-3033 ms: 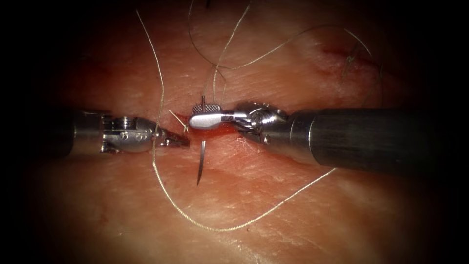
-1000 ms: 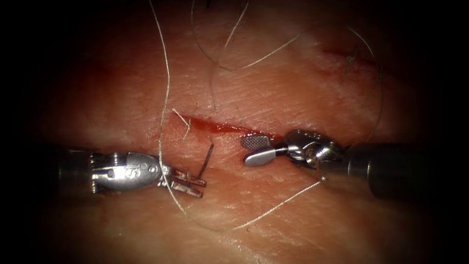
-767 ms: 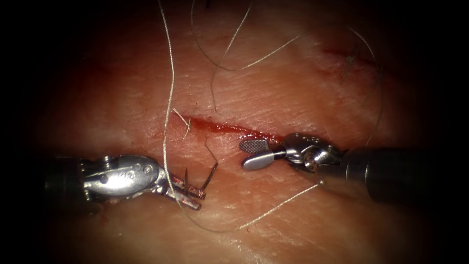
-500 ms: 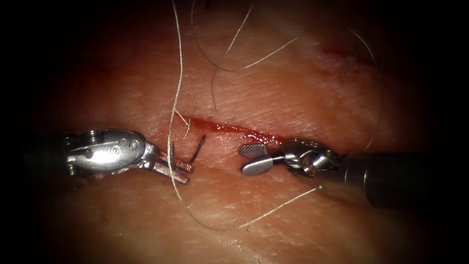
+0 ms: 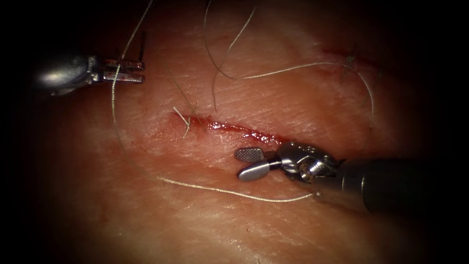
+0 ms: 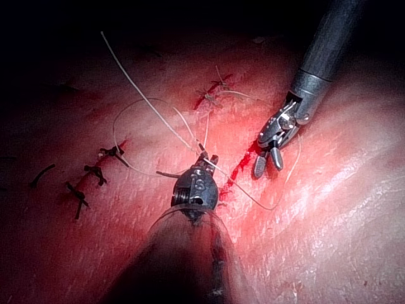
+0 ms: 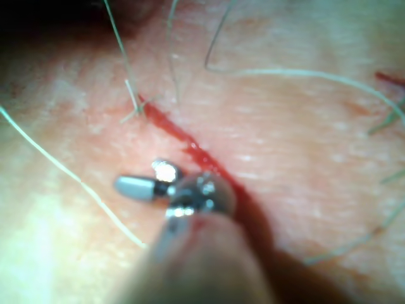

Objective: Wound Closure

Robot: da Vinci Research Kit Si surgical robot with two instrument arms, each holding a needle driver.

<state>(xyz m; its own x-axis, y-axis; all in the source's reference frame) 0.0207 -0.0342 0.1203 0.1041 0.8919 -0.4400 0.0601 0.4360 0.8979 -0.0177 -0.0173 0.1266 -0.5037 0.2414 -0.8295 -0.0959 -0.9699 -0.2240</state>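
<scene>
Since half a second before, the left tool (image 5: 128,71) had swung from beside the cut (image 5: 234,129) to the upper left of the frame, carrying the needle (image 5: 142,45) clear of the tissue (image 5: 273,98). Its jaws were pressed together on the needle, apparently near one end, though exactly where along the curve could not be told. The thread (image 5: 234,192) trailed from there in a long loop below the cut. The right tool (image 5: 243,163) sat just below the cut's right end, jaws spread, holding nothing. A likely risk: the slack thread lay close under the right tool's shaft and could snag on it, or the stitch could drag through the tissue edge under a hard pull.
</scene>
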